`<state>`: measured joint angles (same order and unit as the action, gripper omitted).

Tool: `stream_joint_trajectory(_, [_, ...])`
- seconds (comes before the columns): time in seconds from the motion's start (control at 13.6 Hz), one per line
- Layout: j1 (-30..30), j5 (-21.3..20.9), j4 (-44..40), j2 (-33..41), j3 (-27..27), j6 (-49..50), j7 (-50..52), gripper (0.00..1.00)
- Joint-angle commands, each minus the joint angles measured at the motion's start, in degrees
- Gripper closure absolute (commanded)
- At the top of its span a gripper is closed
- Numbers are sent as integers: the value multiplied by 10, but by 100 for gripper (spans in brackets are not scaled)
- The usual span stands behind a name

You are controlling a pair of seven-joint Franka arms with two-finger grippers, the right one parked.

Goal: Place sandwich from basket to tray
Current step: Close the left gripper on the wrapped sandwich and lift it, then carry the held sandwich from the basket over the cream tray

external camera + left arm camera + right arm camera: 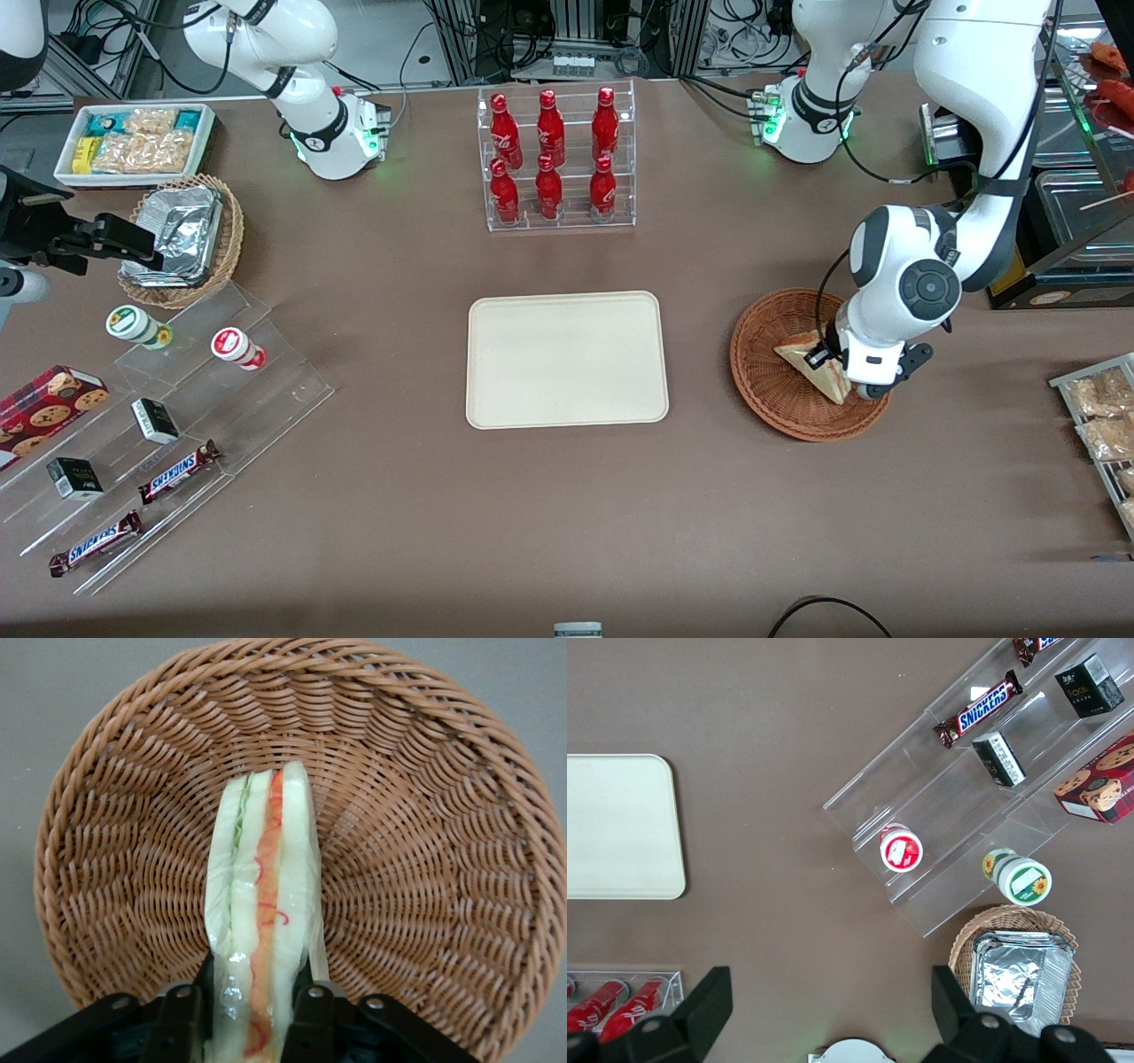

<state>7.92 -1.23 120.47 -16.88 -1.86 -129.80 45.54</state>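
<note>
Front view, read from the parked arm's end across to the working arm's. First you meet the stepped acrylic shelf (168, 416) with its snack bars and small tubs. At mid-table you find the tray (567, 360), bare, with the rack of red bottles (556, 158) farther from the camera. Close beside the tray, toward the working arm's end, sits the basket (802, 365). The sandwich (817, 361) lies inside it, and the gripper (831, 368) is down in the bowl with it.

In the wrist view you see the sandwich (263, 904) edge-on, green and red layers facing the camera, with the two black fingers (182, 1014) pressed against its two bread faces: the gripper is closed on the wedge. Basket (425, 859) weave shows all round it, so the sandwich does not appear to be lifted clear yet.

Risks from here, as judgements only. The hold is at one end of the wedge, so the free tip may sag or swing on lifting. Soft bread can compress, letting the layers slide apart or the piece slip out. A low carry could catch the basket rim and drag the basket. Releasing too near the tray's rim would leave the wedge tilted on it.
</note>
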Motion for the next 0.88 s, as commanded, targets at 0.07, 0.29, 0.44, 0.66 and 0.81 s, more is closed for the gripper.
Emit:
stream_joint_trajectory(0.07, [7,-10,-84,16,-13,126,11,100])
stream_joint_trajectory(0.29, [7,-52,-156,13,-66,182,18,100])
stream_joint_trajectory(0.44, [17,-53,-229,-13,-96,213,22,100])
stream_joint_trajectory(0.66, [89,-48,-344,-79,-98,262,29,100])
stream_joint_trajectory(0.81, [135,-48,-401,-128,-98,262,34,100])
